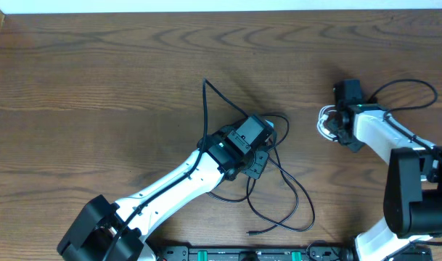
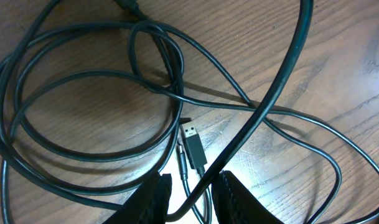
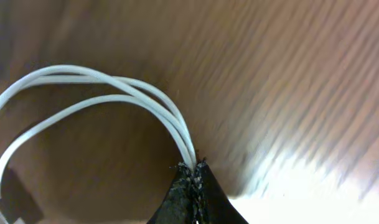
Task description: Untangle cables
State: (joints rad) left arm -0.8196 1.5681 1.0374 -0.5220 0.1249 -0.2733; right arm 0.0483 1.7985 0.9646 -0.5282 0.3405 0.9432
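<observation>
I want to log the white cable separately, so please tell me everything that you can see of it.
The white cable is thin, smooth and looks plastic-coated. It is coiled in small loops; three strands arc side by side and meet between the fingertips of the right gripper, which is shut on them. A broader white piece at the lower left may be a plug; too blurred to tell. From above, the coil is at the right of the table, apart from the black cables.

The tangled cables lie in the middle of the table, one strand passing between the left gripper fingers; well to their right, the coiled cord is pinched in the right gripper
</observation>
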